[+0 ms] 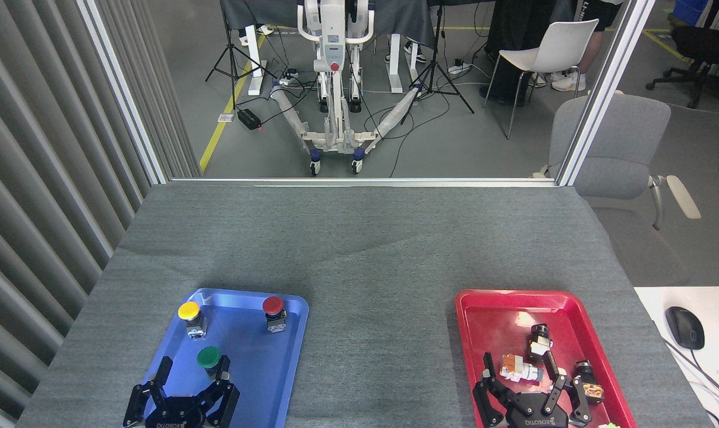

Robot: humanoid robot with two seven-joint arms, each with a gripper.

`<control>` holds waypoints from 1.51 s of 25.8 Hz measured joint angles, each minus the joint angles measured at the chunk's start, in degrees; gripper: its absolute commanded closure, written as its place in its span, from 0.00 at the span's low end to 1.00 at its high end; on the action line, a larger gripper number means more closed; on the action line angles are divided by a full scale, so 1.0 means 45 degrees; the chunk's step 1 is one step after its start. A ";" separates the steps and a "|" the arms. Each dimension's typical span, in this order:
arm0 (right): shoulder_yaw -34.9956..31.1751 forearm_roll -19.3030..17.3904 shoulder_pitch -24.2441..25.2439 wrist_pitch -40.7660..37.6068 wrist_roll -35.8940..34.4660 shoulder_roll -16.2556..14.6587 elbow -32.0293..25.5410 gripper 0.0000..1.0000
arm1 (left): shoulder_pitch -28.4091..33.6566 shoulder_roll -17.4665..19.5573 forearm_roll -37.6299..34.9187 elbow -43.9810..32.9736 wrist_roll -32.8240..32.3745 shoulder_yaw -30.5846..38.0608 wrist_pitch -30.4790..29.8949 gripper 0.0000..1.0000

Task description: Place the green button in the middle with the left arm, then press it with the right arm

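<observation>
While the round dark-green-capped push-button (208, 358) is sitting upright in the blue plastic tray (258, 362), the left gripper (194, 373) is hovering just beside it with fingers spread wide; the right gripper (523, 371) is hanging splayed over the red plastic tray (490, 315), the grey cloth middle (380, 309) lying between

Left pincer (192, 375) and right pincer (519, 367) are matte black; jointed multi-link fingers; white lettering on each palm.

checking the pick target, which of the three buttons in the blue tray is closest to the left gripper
The green button. It sits at the near end of the blue tray, between the open left gripper's fingers; the yellow button and red button stand farther back.
</observation>
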 measured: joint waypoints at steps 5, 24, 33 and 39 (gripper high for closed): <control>0.0007 0.0010 -0.0004 0.0000 0.0035 0.0032 0.0000 0.00 | 0.0079 -0.0001 -0.0002 -0.0045 0.0000 0.0006 0.0093 0.01; 0.0018 0.0011 -0.0036 0.0061 0.0269 -0.0017 0.0001 0.00 | 0.0099 -0.0002 0.0000 -0.0025 0.0000 -0.0007 0.0214 0.01; 0.0008 0.0011 -0.0133 0.0060 0.0340 -0.0132 -0.0013 0.00 | 0.0074 -0.0002 0.0001 -0.0009 0.0000 -0.0007 0.0221 0.01; 0.0007 0.0004 -0.0170 0.0106 0.0348 -0.0215 -0.0019 0.00 | 0.0084 -0.0002 0.0001 -0.0021 0.0000 -0.0005 0.0223 0.01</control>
